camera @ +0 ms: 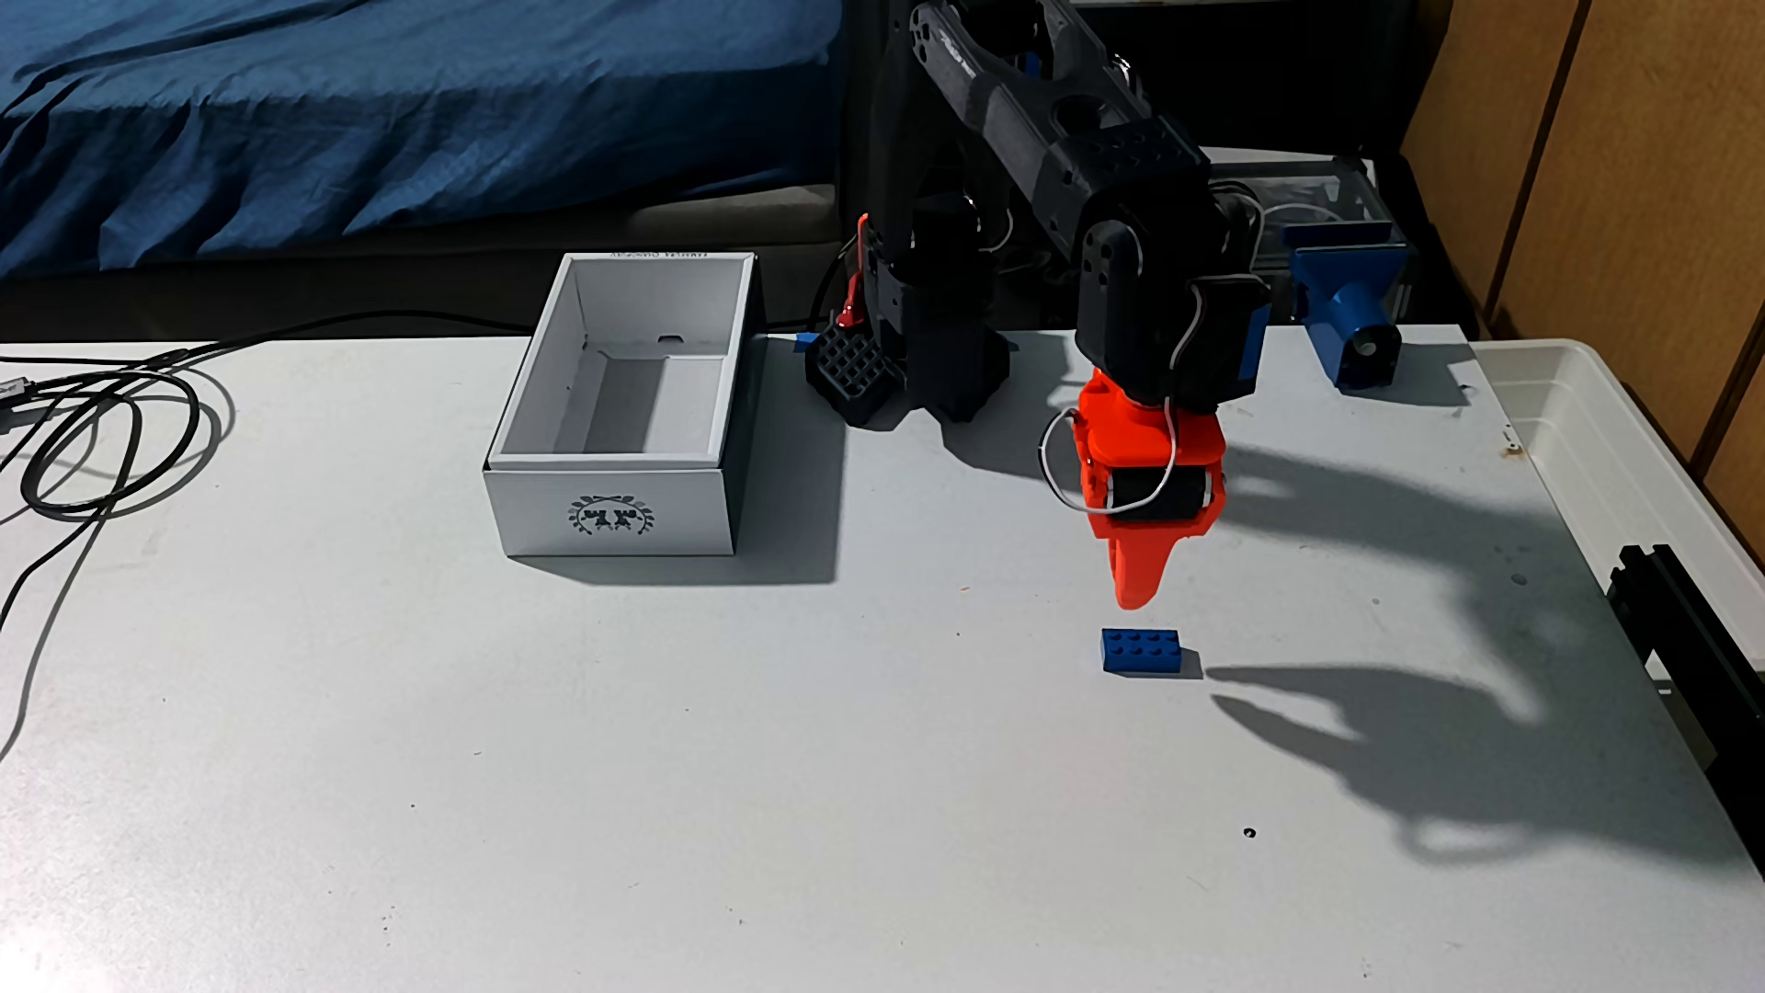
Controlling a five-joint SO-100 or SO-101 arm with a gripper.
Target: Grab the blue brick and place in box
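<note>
Brick (1140,652) is lying flat on surface (669,764), well apart from box (621,411), hand (1137,592) hanging just above it, opening unclear, so an off-centre descent is risking knocking it away.

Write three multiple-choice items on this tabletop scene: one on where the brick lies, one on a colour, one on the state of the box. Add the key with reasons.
1. Where is the blue brick?
A. inside the box
B. on the table, just below the gripper's tip
C. on the tub

2. What colour is the gripper?
A. orange-red
B. green
C. white

3. What state is the box in?
A. lidded
B. tipped over
C. open and empty

Key: 1 B, the brick rests flat on the table, apart from the gripper; 2 A, its printed fingers are orange-red; 3 C, the bare white inside shows.
</note>
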